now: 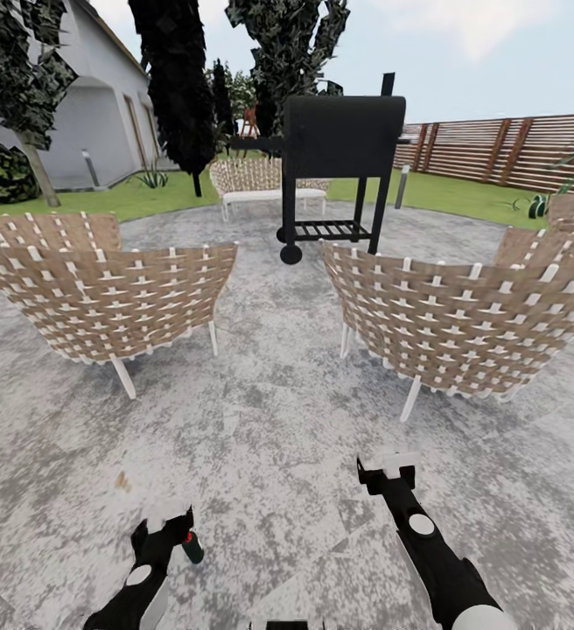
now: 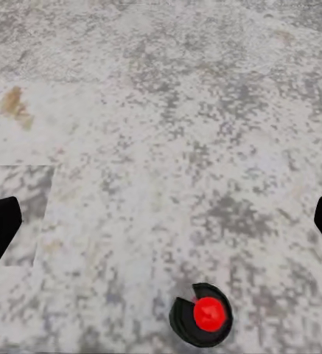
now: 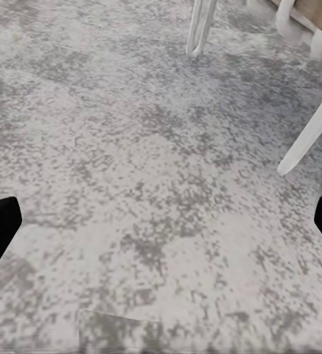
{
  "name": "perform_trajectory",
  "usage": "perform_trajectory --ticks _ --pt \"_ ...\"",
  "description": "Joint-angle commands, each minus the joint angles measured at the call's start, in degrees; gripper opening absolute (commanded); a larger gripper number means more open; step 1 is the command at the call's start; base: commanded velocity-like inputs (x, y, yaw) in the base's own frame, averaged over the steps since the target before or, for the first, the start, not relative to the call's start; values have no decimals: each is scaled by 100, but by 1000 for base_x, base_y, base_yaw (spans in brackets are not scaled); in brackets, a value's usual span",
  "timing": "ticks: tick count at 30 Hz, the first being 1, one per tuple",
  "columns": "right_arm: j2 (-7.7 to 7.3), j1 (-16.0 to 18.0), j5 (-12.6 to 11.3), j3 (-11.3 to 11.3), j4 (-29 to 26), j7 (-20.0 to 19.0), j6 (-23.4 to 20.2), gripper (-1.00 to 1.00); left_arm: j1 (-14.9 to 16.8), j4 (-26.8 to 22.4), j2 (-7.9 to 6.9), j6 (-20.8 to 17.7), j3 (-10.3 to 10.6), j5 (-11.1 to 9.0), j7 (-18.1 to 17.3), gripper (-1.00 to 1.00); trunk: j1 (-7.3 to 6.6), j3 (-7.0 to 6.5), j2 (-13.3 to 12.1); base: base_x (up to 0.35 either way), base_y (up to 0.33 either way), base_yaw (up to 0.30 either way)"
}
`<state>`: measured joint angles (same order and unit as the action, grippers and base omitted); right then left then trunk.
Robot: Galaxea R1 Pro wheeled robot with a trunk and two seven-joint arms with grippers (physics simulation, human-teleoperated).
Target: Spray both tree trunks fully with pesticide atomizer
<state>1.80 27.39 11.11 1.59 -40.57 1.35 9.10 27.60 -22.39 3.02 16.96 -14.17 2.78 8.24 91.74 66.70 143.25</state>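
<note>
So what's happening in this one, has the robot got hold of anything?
Nothing is held. The robot stands on the grey paved patio, facing two woven chairs and a black grill. Both arms hang low with open jaws: left gripper, right gripper. A small dark object with a red cap, possibly the atomizer, lies on the paving beside the left gripper, ungrasped.

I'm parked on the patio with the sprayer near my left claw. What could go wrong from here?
1. The atomizer shows as a small dark thing with a red cap right beside the left claw; a careless descent could knock it over or away rather than grip it.
2. Two woven chairs and the black grill stand ahead, so driving straight forward risks a collision.
3. The right claw hangs near a white chair leg.
</note>
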Motion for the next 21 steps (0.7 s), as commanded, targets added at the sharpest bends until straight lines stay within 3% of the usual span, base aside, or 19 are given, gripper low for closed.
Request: perform_trajectory --ticks 1,6,12,21 --pt "5 3 59 16 4 14 17 100 5 -71 100 18 -20 31 201 100 1 37 3 0 0 0" --pt "5 3 58 16 11 14 21 100 8 -217 292 21 -32 -38 540 100 14 193 10 0 0 0" --pt "5 3 58 16 14 14 22 100 9 -245 444 64 -48 -555 655 100 29 380 18 0 0 0" --pt "5 3 58 21 6 14 22 100 9 -252 614 110 -46 -709 808 100 53 621 30 0 0 0"
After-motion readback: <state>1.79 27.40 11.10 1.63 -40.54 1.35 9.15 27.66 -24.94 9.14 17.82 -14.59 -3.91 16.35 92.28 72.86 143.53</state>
